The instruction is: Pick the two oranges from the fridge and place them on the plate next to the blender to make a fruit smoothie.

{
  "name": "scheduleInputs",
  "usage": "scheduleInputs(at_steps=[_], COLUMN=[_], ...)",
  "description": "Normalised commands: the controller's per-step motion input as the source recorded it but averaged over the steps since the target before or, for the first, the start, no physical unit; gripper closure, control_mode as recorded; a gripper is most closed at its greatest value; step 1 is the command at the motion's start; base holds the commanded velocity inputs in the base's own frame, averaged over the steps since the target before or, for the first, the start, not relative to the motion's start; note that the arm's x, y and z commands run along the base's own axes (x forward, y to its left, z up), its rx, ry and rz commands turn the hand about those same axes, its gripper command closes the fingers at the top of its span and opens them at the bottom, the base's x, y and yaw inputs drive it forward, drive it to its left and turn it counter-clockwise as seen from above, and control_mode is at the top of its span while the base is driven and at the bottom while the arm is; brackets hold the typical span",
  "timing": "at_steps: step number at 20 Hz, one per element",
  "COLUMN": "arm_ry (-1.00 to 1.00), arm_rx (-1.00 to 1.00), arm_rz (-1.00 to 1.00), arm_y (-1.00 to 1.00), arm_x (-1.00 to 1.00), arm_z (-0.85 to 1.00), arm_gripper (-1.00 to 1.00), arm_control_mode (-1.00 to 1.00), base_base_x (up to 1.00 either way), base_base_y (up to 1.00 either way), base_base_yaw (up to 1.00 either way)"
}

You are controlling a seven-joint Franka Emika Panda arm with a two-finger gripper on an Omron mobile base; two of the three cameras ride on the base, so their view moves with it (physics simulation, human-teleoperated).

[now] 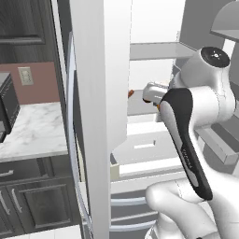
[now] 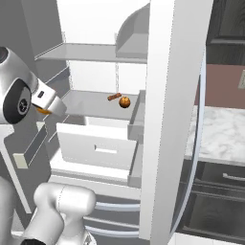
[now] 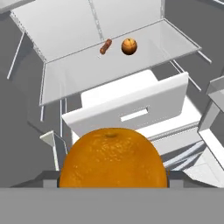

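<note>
Nearest the hand camera, one orange (image 3: 113, 158) sits right at the gripper (image 3: 113, 186), which is closed on the fruit, to judge by how squarely it is held there; the fingertips themselves are hidden behind it. From the right base view a sliver of that fruit peeks out beside the wrist, in front of the open fridge (image 2: 162, 119) and short of its shelves, so it is off the shelf and in the air. Below and beyond it a white drawer (image 3: 131, 114) stands pulled out. Farther in, on the grey shelf (image 3: 87, 72), the second orange (image 3: 129, 46) rests beside a small brown item (image 3: 105, 46), the two near each other but apart. The counter (image 2: 220, 131) lies past the fridge door. By my reading the task is in its first quarter: one fruit is lifted but not yet carried to the plate by the blender, and the other is untouched. Left to do are two carries and one more pick.
</note>
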Motion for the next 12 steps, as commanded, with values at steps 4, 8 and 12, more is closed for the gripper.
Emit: scheduleInputs(at_steps=[4,8,12], arm_ry=[-0.13,-0.08,0.0], arm_rx=[-0.02,0.0,0.0], arm_rz=[0.0,0.0,0.0], arm_y=[-0.31,-0.22,0.0], arm_x=[-0.1,-0.06,0.0], arm_z=[-0.16,-0.03,0.0], arm_gripper=[1.0,1.0,1.0], arm_control_mode=[-1.0,-1.0,-1.0], base_base_x=[0.0,0.0,0.0], base_base_y=[0.0,0.0,0.0], base_base_yaw=[0.0,0.0,0.0])
